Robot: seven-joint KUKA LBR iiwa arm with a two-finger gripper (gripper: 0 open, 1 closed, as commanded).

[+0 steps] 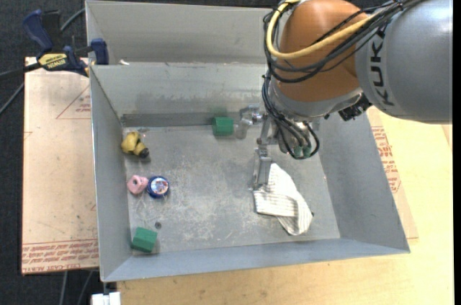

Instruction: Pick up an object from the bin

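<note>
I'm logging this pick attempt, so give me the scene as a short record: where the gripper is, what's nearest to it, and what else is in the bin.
gripper: low in the right half of the grey bin
nearest thing: white cloth, folded, front right; the gripper is at its upper left edge
contact: cannot tell
back wall: green block
left side: yellow toy, pink ring, blue and white disc
front left: second green block
</note>
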